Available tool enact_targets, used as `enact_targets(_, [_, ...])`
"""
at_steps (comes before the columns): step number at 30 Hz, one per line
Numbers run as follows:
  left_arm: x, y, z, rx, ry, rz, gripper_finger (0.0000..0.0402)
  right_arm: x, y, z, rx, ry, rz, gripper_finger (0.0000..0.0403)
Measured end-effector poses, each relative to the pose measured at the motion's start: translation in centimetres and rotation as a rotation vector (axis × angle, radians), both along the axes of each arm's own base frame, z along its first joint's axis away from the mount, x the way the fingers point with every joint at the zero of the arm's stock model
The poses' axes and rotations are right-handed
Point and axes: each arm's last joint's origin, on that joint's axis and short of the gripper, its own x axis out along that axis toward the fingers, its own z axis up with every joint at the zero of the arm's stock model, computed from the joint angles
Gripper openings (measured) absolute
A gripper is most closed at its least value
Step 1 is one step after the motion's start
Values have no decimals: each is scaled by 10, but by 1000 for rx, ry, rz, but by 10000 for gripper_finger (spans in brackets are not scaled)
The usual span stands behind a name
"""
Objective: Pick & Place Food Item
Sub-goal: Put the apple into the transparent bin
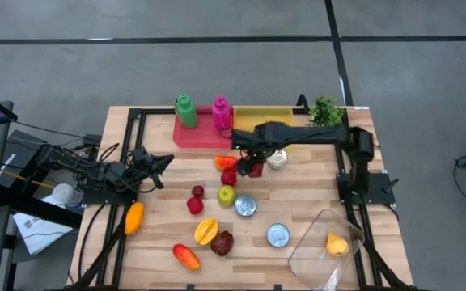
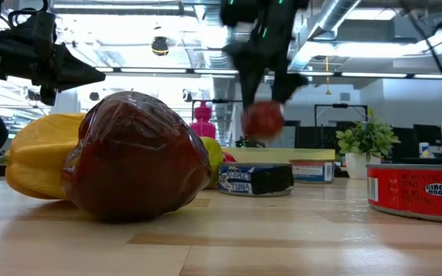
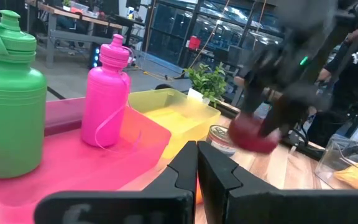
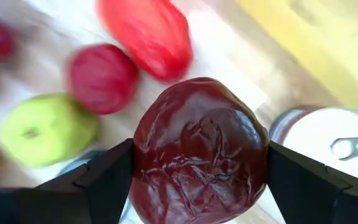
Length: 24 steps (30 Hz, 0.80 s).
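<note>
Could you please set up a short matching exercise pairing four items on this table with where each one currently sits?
Items:
1. dark red fruit
2. green bottle
3. yellow food item
4. orange fruit

Places:
A. in the clear container
B. on the pink tray
C. on the table by the left gripper
D. held in the right gripper

Pairs: 1-D, 2-B, 3-A, 4-C

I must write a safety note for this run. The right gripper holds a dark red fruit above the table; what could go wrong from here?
The right gripper grips the dark red fruit only at its sides, and the fruit is round and glossy, so it might slip out. Below it lie a green apple, a red fruit and a can; a dropped fruit could knock them or roll away.
</note>
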Motion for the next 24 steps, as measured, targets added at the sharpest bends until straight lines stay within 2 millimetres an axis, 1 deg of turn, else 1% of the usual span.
enact_targets(4, [0, 0, 0, 0, 0, 0, 1, -30, 22, 59, -2, -175, 96, 318])
enact_targets(6, [0, 0, 0, 0, 0, 0, 1, -48, 31, 85, -7, -266, 117, 318])
enact_targets(10, [0, 0, 0, 0, 0, -1, 1, -90, 45, 139, -14, -508, 126, 318])
enact_targets(12, [0, 0, 0, 0, 0, 0, 1, -111, 53, 162, -23, -637, 130, 318])
enact_targets(16, [0, 0, 0, 0, 0, -1, 1, -149, 68, 202, -88, -897, 192, 318])
enact_targets(19, [0, 0, 0, 0, 0, 0, 1, -173, 76, 227, -153, -1078, 245, 318])
enact_targets(24, [0, 0, 0, 0, 0, -1, 1, -201, 87, 259, -236, -1350, 390, 318])
